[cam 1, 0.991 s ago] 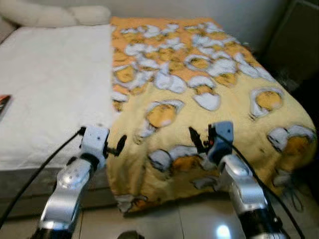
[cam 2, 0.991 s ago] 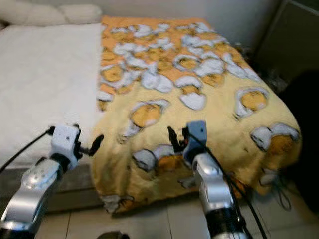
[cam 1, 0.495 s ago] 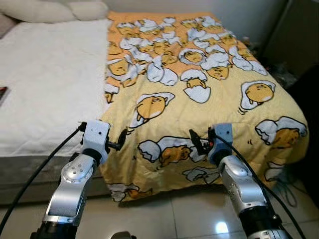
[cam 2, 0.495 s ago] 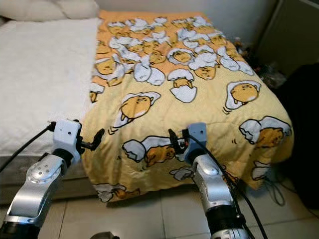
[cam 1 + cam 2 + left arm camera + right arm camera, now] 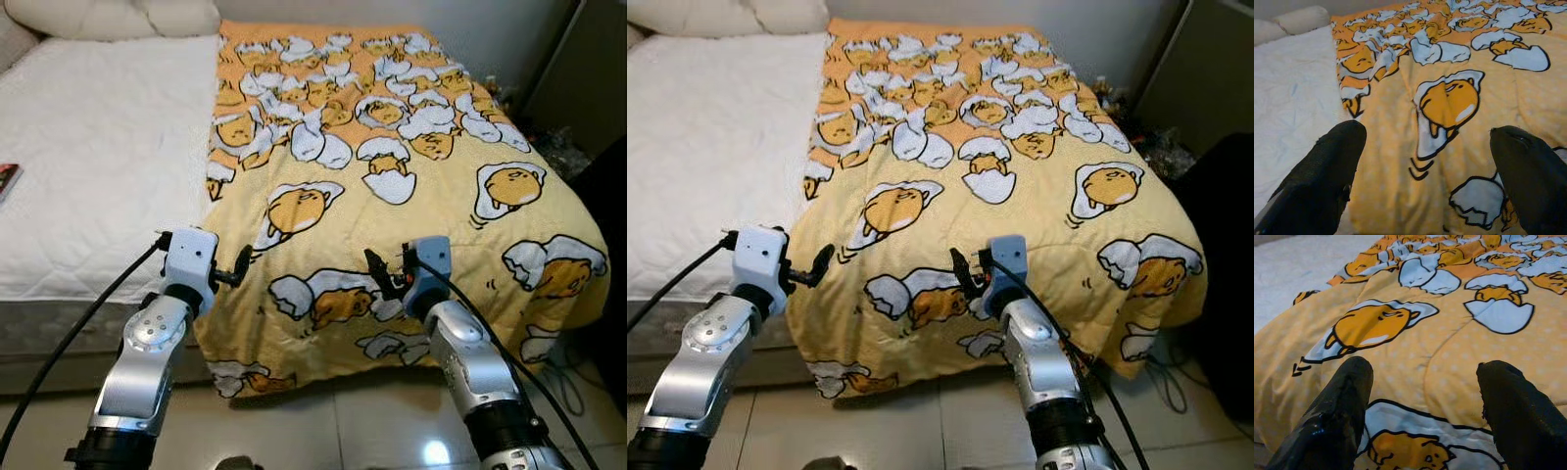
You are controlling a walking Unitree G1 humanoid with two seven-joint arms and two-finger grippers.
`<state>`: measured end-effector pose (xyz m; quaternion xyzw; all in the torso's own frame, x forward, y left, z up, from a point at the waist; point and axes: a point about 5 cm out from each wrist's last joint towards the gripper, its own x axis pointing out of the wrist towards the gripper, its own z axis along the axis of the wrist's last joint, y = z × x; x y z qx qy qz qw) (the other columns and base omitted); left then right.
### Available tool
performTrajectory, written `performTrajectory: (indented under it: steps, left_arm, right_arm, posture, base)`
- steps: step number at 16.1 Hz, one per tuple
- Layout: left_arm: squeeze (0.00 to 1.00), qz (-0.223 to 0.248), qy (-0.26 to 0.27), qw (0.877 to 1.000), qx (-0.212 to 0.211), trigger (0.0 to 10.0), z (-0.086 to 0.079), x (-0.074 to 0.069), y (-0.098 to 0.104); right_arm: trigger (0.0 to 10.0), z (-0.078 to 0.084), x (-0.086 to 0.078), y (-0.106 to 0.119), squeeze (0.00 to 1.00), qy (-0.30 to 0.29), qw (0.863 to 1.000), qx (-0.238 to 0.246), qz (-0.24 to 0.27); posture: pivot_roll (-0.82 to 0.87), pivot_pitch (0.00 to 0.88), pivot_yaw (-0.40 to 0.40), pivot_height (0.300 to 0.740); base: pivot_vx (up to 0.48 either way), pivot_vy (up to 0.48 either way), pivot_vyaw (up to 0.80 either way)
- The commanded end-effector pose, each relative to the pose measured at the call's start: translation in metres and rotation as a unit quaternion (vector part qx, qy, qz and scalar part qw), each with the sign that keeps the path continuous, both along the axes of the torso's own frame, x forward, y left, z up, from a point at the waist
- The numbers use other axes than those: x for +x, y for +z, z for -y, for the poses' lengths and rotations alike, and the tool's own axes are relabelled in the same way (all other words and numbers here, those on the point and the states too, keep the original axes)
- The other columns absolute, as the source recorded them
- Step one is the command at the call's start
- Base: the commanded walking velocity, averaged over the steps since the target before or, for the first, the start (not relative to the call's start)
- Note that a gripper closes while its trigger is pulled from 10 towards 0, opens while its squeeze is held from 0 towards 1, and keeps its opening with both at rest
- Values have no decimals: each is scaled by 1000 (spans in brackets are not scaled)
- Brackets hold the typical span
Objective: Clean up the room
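Blanket: the yellow quilted blanket printed with cartoon eggs (image 5: 392,186) covered the right part of the white quilted mattress (image 5: 98,166), its left edge running crookedly up the bed and its foot end hanging over toward the pale tiled floor (image 5: 323,421).
Step in hand: judged from the pose, the robot was about to take the blanket's near edge so as to spread it over the bare mattress.
How to do it well: each gripper should probably pinch a fold near the hanging hem, not the flat top, where the thick quilting would likely slip out; the two grips ought to be kept level so the cloth moves evenly.
Left gripper: the left gripper (image 5: 1425,161) was held forward at the blanket's near left corner, its two black fingers (image 5: 1327,171) spread wide apart with nothing between them, over the seam between cloth and mattress.
Right gripper: the right gripper (image 5: 1420,401) was raised over the blanket's near middle, fingers parted and empty, aimed along the fabric and not touching it as far as could be told.
Arms: both silver arms (image 5: 147,362) were bent at the elbow and reached up from below, well apart, wrists about level.
Other things: two white pillows (image 5: 118,15) lay at the head; a small red and dark object (image 5: 8,178) lay at the mattress's left edge.
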<state>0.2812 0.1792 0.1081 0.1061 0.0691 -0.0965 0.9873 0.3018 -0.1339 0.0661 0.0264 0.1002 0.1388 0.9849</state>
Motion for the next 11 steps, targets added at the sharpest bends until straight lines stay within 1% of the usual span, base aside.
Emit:
performTrajectory:
  steps: [1,11]
  left_arm:
    - [0,4,2,1000,-4,10000,2,3,4]
    - [0,0,2,1000,-2,10000,3,0,2]
  right_arm:
    - [10000,8,2,-1,0,-19,1000,0,-4]
    - [10000,6,0,-1,0,-18,1000,0,-7]
  posture:
    - [58,0,-22,740]
    - [63,0,-38,740]
  base:
    - [0,-412,0]
    - [0,-412,0]
